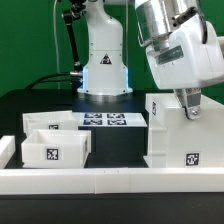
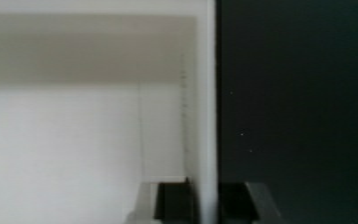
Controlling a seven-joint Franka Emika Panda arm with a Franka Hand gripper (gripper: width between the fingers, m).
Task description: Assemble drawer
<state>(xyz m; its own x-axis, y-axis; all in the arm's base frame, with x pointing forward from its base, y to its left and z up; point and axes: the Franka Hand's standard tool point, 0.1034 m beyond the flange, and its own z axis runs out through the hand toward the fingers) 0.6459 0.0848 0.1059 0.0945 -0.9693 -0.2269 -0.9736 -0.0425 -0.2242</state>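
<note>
A white open-topped drawer box (image 1: 55,142) with marker tags stands at the exterior view's left. A taller white drawer case (image 1: 170,135) stands at the exterior view's right, with a tag low on its front. My gripper (image 1: 189,108) comes down from above onto the case's front wall. In the wrist view the thin white wall edge (image 2: 202,90) runs straight between my two dark fingers (image 2: 172,203). The gripper (image 2: 208,203) looks shut on that wall, with a finger tight against each side. The black table shows beside the wall.
The marker board (image 1: 105,121) lies flat behind and between the two parts. A long white rail (image 1: 110,182) runs along the front of the table. The robot base (image 1: 103,65) stands at the back centre.
</note>
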